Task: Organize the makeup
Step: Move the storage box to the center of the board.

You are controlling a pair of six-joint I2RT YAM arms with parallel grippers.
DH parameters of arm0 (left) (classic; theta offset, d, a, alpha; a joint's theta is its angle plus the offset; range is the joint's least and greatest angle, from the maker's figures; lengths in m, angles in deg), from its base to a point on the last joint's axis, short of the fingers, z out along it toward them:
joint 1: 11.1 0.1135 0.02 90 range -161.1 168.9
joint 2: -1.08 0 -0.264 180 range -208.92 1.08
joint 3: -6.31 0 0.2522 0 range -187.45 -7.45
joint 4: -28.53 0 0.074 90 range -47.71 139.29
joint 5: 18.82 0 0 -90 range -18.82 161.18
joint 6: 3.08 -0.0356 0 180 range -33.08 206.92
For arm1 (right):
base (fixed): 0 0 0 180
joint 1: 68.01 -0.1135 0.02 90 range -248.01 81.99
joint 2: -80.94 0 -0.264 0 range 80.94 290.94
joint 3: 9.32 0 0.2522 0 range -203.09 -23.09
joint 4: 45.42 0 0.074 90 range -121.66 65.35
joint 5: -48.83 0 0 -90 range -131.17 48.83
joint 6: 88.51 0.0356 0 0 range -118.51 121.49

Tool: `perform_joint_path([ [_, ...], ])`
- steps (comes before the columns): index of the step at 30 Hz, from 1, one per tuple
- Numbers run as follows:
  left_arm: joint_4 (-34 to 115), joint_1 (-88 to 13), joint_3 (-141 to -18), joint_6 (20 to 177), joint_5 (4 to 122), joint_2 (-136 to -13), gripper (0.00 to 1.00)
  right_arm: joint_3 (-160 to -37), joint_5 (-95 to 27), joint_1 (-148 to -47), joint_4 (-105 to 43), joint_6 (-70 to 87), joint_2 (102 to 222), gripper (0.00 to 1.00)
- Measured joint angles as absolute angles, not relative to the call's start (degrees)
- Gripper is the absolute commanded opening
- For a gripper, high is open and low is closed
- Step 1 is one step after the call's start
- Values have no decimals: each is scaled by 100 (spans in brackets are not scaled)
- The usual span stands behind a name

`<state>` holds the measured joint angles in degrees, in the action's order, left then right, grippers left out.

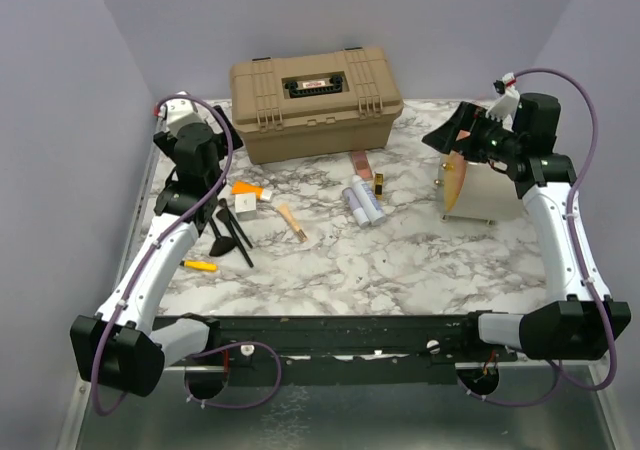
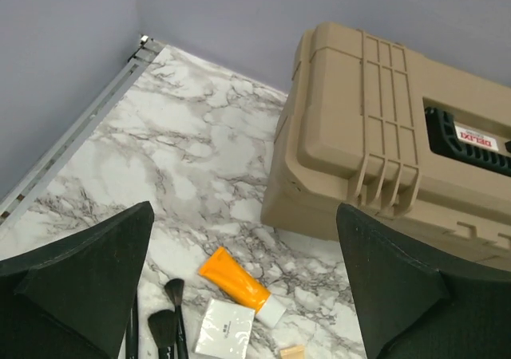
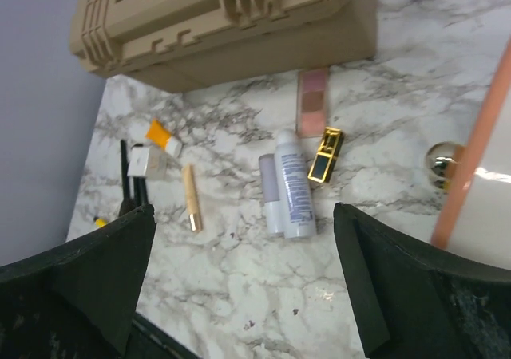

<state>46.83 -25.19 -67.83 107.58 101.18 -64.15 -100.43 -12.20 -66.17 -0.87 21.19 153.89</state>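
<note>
The makeup lies scattered on the marble table in front of the tan case. An orange tube (image 1: 247, 189) (image 2: 238, 286) and a white square compact (image 2: 225, 329) lie beside black brushes (image 1: 232, 232) (image 2: 169, 319). A yellow pencil (image 1: 199, 265) lies near the left arm. A tan stick (image 1: 292, 222) (image 3: 191, 197), two pale tubes (image 1: 362, 202) (image 3: 294, 185), a rose palette (image 3: 313, 100) and a gold-and-black case (image 3: 325, 155) sit mid-table. My left gripper (image 2: 243, 215) hovers open above the orange tube. My right gripper (image 3: 243, 211) hangs open and empty high over the table.
The big tan hard case (image 1: 315, 100) stands shut at the back centre. A cream-and-orange pouch (image 1: 470, 185) stands at the right under my right arm, its orange edge (image 3: 471, 143) close to the right finger. Purple walls enclose the table.
</note>
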Motion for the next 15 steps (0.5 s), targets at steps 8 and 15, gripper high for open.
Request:
perform_joint_path([
  [8,4932,-2512,-6558,11189,9965,-6067,99,-10089,-96,-6678,127,2084,15577,100],
  [15,4711,-2503,-5928,11366,9235,-5036,99,-10539,-588,-7714,715,1732,15920,100],
])
